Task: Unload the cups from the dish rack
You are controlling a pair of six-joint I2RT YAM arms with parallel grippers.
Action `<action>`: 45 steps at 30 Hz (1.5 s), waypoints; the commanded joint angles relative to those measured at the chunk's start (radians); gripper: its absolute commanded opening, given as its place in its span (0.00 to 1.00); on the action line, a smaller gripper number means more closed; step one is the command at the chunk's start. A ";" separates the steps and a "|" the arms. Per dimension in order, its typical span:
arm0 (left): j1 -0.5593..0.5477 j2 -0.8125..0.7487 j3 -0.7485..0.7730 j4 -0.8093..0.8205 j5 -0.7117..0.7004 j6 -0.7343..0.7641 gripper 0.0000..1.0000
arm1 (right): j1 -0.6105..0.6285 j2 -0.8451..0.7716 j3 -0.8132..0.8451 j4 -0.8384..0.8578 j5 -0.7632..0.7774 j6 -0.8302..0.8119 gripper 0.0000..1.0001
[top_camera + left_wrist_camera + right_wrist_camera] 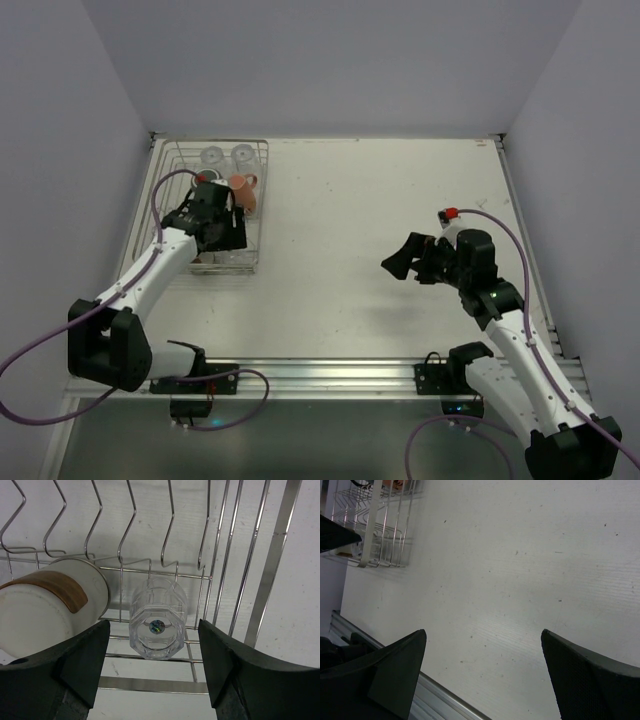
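Note:
The silver wire dish rack [170, 175] stands at the table's far left. Two clear glasses [212, 157] stand at its far end, and a salmon-pink mug [243, 190] lies beside them. My left gripper [222, 232] hangs open over the rack's near part. In the left wrist view a clear faceted glass [157, 625] stands upside down on the rack wires [220, 555], base towards me, between my open left gripper's [154, 632] fingers without touching them. A pale mug with a brownish handle [45, 610] lies left of it. My right gripper [405, 262] is open and empty above the bare table.
The rack's corner [385, 530] shows far off in the right wrist view, where my right gripper [482, 640] hangs over the white table [380, 200]. A metal rail [330, 372] runs along the near edge. Walls close in the left, back and right.

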 commanded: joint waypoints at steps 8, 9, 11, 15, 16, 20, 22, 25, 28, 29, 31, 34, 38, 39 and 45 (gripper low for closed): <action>-0.011 0.056 0.015 0.036 -0.034 0.007 0.73 | 0.002 0.008 0.013 0.069 -0.025 -0.004 0.99; -0.011 0.060 0.015 0.039 -0.031 0.007 0.72 | 0.002 0.008 0.012 0.069 -0.022 -0.002 0.99; -0.015 0.074 0.012 0.040 -0.033 0.005 0.70 | 0.002 0.008 0.012 0.069 -0.019 -0.004 0.99; -0.016 0.090 0.010 0.044 -0.039 0.002 0.70 | 0.002 0.006 0.009 0.068 -0.016 -0.010 0.99; -0.016 0.096 0.012 0.046 -0.039 0.001 0.70 | 0.002 0.006 0.006 0.069 -0.014 -0.010 0.99; -0.018 0.102 0.007 0.049 -0.037 -0.007 0.68 | 0.002 0.009 0.004 0.071 -0.013 -0.009 0.99; -0.019 0.103 0.004 0.049 -0.033 -0.009 0.68 | 0.002 0.009 0.006 0.069 -0.011 -0.010 0.99; -0.019 0.102 -0.003 0.050 -0.030 -0.010 0.68 | 0.002 0.009 0.006 0.071 -0.010 -0.010 0.99; -0.019 0.106 -0.013 0.058 -0.013 -0.009 0.67 | 0.002 0.014 0.007 0.073 -0.013 -0.009 0.99; -0.019 0.106 -0.014 0.061 -0.013 -0.009 0.65 | 0.002 0.014 0.007 0.074 -0.013 -0.007 0.99; -0.019 0.110 -0.020 0.067 -0.011 -0.007 0.58 | 0.002 0.014 0.009 0.071 -0.014 -0.006 0.99; -0.019 0.116 -0.025 0.070 -0.007 -0.006 0.49 | 0.002 0.013 0.009 0.069 -0.013 -0.007 0.99; -0.019 0.114 -0.034 0.076 -0.004 -0.004 0.33 | 0.002 0.017 0.015 0.068 -0.014 -0.009 0.99; -0.019 0.111 -0.034 0.076 -0.005 -0.004 0.28 | 0.002 0.023 0.019 0.068 -0.014 -0.009 0.99; -0.019 0.067 0.000 0.049 -0.027 -0.004 0.00 | 0.002 0.060 0.052 0.073 -0.028 -0.013 0.99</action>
